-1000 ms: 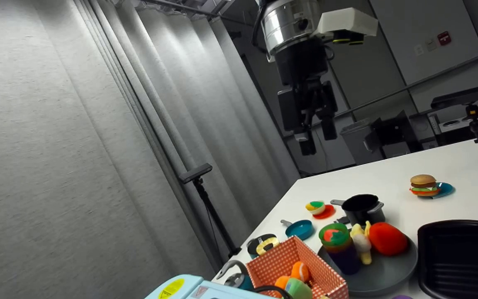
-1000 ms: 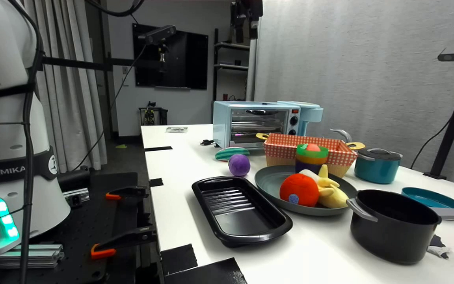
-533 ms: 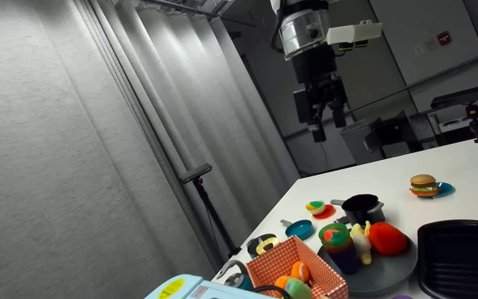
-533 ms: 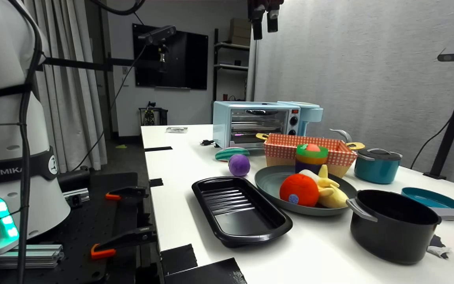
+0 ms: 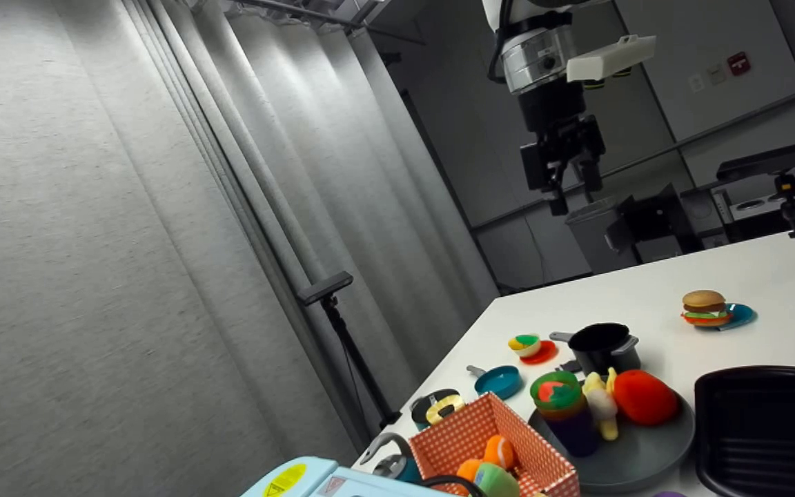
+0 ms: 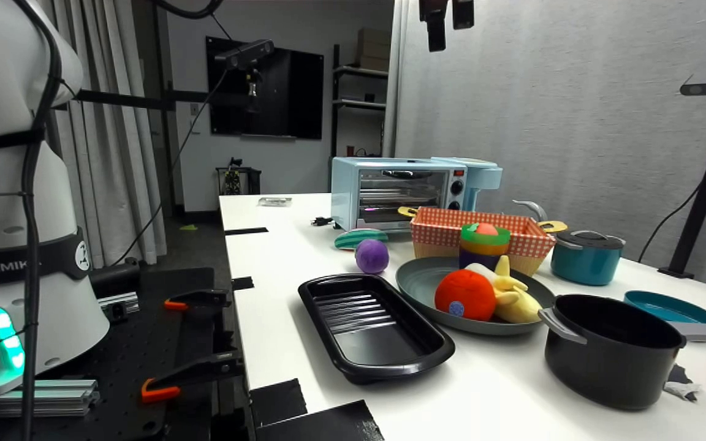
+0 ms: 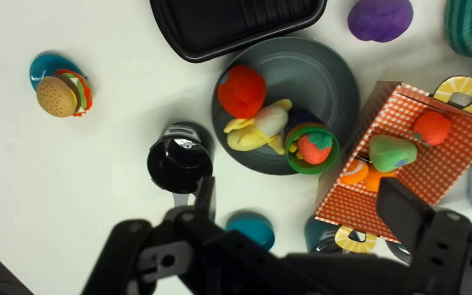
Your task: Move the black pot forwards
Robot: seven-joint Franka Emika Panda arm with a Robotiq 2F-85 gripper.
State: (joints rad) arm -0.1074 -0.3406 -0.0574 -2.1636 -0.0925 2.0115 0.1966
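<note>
The black pot (image 5: 603, 353) stands upright on the white table, with a long grey handle and a short grey side grip. It also shows in an exterior view (image 6: 611, 364) at the front right, next to the grey plate. In the wrist view, the pot (image 7: 178, 170) lies left of the middle, just past the left finger, which overlaps its lower right rim. My gripper (image 5: 575, 193) is high above the table, apart from everything. Its tips also show at the top of an exterior view (image 6: 450, 29). In the wrist view, the gripper (image 7: 297, 194) is wide open and empty.
A grey plate (image 7: 322, 82) holds a red toy, a banana and a cup. Around it are a black ridged tray (image 6: 383, 343), a checkered basket (image 7: 359, 205), a teal pan (image 5: 499, 381) and a toy burger (image 5: 704, 307). A toaster oven (image 6: 390, 190) stands behind.
My gripper has moved right and up in both exterior views, and stays open. The pot and the other objects have not moved.
</note>
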